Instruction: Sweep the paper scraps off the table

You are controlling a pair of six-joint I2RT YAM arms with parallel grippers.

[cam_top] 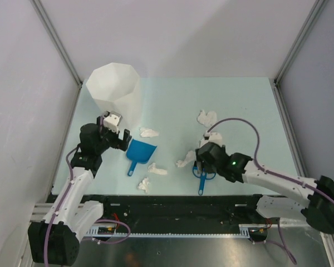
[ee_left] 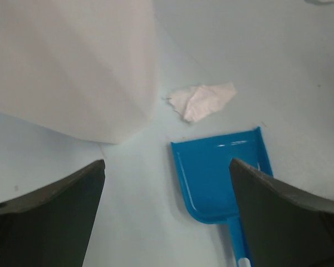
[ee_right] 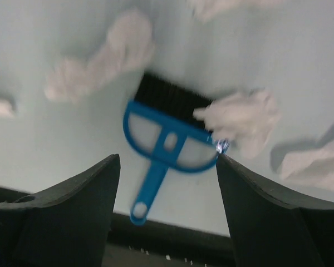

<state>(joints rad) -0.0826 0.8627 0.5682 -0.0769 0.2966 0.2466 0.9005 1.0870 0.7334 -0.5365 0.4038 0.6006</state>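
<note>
The paper scraps [cam_top: 157, 169] lie scattered over the near half of the pale green bench [cam_top: 234, 100]. One sits just beyond the mouth of the blue dustpan [cam_top: 141, 151], two lie near the front rail beside the dustpan's handle, and others lie around the right arm and further back toward the middle.

The left hand [cam_top: 119, 133] hangs open and empty between the tall white bin [cam_top: 112, 92] and the dustpan. Its wrist camera shows both dark fingers [ee_left: 44, 222] spread wide – the dustpan [ee_left: 220, 178] flat on the bench between them and a scrap [ee_left: 203, 101] just past its open edge.

The right hand [cam_top: 203, 161] is over the small blue brush [cam_top: 202, 178], whose handle points toward the front rail. In the blurred wrist view its jaws stand well apart and grip nothing – the brush [ee_right: 170, 139] lies on the bench between them, bristles away from the rail. One scrap [ee_right: 242, 114] overlaps a corner of the brush head, and another [ee_right: 100, 61] lies just beyond the bristles.
</note>
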